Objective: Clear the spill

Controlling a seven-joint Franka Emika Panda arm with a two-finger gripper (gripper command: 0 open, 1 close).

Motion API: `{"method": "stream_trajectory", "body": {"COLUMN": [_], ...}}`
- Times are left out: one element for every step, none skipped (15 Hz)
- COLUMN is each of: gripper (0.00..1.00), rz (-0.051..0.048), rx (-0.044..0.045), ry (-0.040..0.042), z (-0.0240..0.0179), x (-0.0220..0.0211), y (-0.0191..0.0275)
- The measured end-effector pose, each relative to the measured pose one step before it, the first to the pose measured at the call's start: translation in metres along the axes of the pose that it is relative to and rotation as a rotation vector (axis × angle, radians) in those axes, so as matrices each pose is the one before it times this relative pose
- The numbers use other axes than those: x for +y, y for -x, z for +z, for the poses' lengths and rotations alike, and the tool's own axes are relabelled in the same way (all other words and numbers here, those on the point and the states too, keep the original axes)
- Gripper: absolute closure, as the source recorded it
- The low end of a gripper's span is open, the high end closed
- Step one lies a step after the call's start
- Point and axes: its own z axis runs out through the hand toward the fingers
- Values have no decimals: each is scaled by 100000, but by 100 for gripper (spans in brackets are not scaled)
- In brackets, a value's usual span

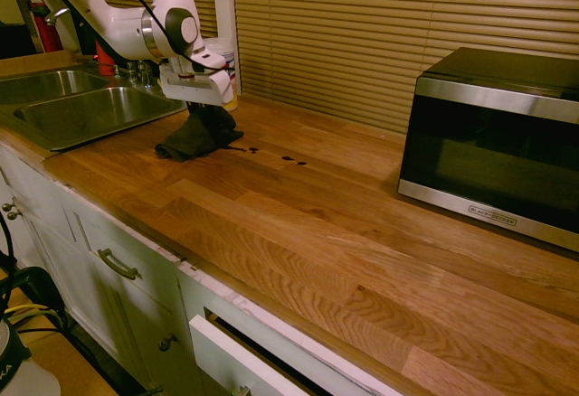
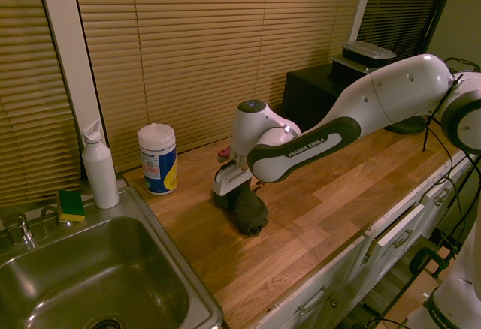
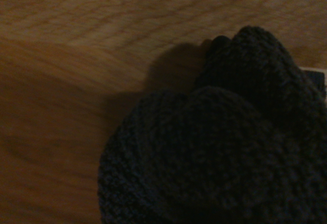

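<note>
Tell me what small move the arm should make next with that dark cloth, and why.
Probably slide the cloth sideways along the counter toward the microwave. The gripper is shut on the cloth, whose lower end rests on the wood, and the spill lies just beside it on that side, still unwiped.

The first exterior view is looking along the counter (image 1: 298,224) toward the sink (image 1: 81,111); the second is facing back; the wrist view is hovering close over the cloth (image 3: 219,147).
</note>
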Motion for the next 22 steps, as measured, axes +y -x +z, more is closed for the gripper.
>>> {"method": "stream_trajectory", "body": {"gripper": [100, 100, 100, 100, 100, 100, 100, 100, 100, 100, 100, 100, 100, 100, 100, 100, 100, 100, 100, 100, 100, 100], "rz": [1312, 1480, 1722, 1937, 1942, 1697, 2045, 1902, 1923, 2044, 1931, 1884, 1923, 1622, 1505, 1400, 1189, 1336, 1592, 1428, 1511, 1279], "rx": [-78, -30, -176, -159, -369, -634, -470, -380, -239, -327, -22, -176, -84, 333, 37, -128, -36, 528, 778, 779, 815, 742], "ry": [46, 81, 62, 41, -103, -196, -176, -257, -209, -233, -368, -503, -248, 76, -86, -194, -26, 268, 460, 618, 637, 485], "z": [136, 141, 174, 197, 204, 188, 162, 154, 108, 133, 123, 101, 83, 51, 51, 52, 37, 25, 9, 7, 32, 23], "x": [365, 412, 504, 546, 506, 515, 583, 604, 725, 854, 982, 927, 1002, 979, 816, 803, 787, 880, 957, 1180, 1091, 927], "y": [-972, -1027, -1198, -1338, -1346, -1285, -1305, -1325, -1410, -1568, -1727, -1523, -1551, -1468, -1196, -1156, -1095, -1217, -1290, -1532, -1380, -1163]}}
